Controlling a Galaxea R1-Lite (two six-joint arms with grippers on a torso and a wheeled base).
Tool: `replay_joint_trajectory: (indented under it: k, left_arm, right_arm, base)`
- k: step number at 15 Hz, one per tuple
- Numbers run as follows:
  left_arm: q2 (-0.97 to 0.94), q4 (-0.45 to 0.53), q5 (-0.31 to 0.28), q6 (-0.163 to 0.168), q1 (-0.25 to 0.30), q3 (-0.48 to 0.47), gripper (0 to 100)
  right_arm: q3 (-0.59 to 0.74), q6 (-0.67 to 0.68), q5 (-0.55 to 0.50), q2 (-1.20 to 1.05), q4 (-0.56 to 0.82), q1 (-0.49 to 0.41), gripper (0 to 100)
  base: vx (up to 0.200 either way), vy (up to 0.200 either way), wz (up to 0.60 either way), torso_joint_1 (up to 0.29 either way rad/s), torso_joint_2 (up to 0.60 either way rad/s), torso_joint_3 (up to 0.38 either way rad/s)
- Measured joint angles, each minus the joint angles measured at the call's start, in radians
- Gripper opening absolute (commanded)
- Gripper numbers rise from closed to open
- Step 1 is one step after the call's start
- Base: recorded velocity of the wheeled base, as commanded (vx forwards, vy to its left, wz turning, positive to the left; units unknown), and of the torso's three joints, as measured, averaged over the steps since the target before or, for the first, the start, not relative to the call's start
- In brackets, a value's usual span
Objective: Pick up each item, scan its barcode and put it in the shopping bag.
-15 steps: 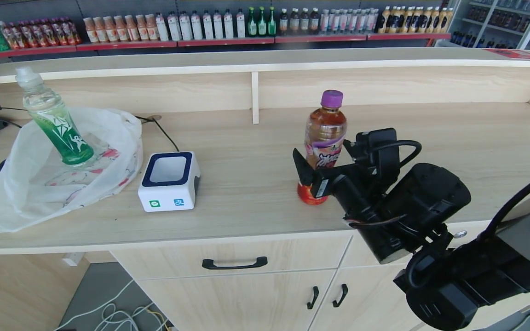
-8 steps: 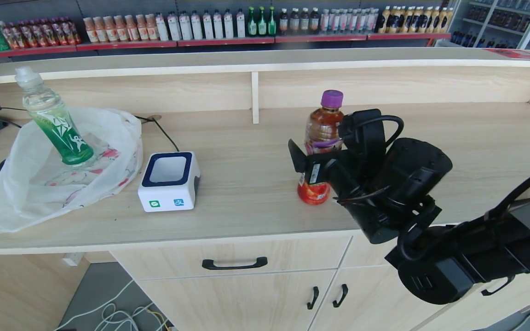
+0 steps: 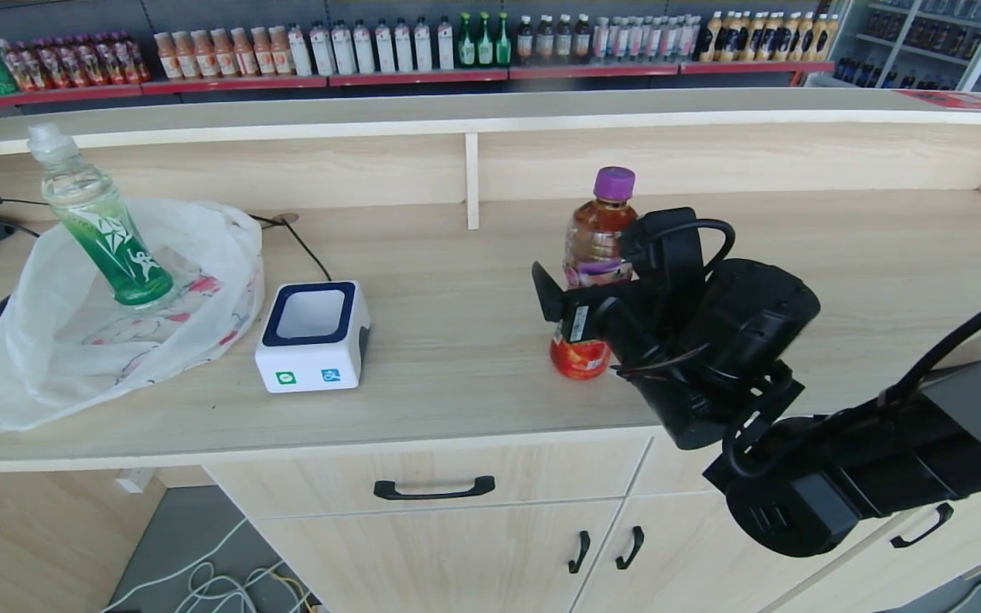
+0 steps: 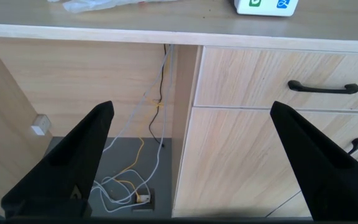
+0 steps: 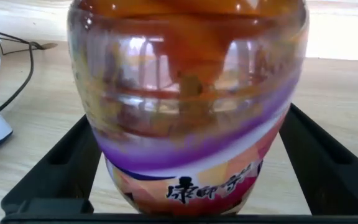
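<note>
Shopping bag (image 3: 56, 358) sits at the left end of the counter (image 3: 456, 340), with one bottle (image 3: 107, 230) standing in it. Scanner (image 3: 313, 336) is just right of the bag. Second bottle (image 3: 597, 247) stands upright right of centre, well apart from the scanner. Right gripper (image 3: 584, 315) straddles it, one finger each side.

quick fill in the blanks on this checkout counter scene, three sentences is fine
1. The amber plastic bottle standing on the wooden counter has a ____ cap.
2. The clear bottle standing in the white plastic bag has a ____ label.
3. The hand open around the amber plastic bottle is the robot's ____ one.

Missing words: purple; green; right
</note>
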Motion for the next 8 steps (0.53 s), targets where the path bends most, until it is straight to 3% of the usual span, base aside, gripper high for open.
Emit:
replay_joint_trajectory:
  k: [4, 5, 8]
  left_arm:
    - [0.0, 0.0, 0.0, 0.0, -0.001, 0.0, 100]
    - [0.0, 0.0, 0.0, 0.0, -0.001, 0.0, 100]
    - [0.0, 0.0, 0.0, 0.0, 0.0, 0.0, 100]
  right_arm:
    - [-0.002, 0.0, 0.001, 0.013, 0.0, -0.004, 100]
    - [-0.003, 0.0, 0.002, 0.014, 0.0, -0.006, 0]
    - [-0.003, -0.002, 0.004, 0.016, 0.0, -0.012, 0]
  base:
    - [0.0, 0.0, 0.0, 0.0, 0.0, 0.0]
    - [0.0, 0.0, 0.0, 0.0, 0.0, 0.0]
    - [0.0, 0.0, 0.0, 0.0, 0.0, 0.0]
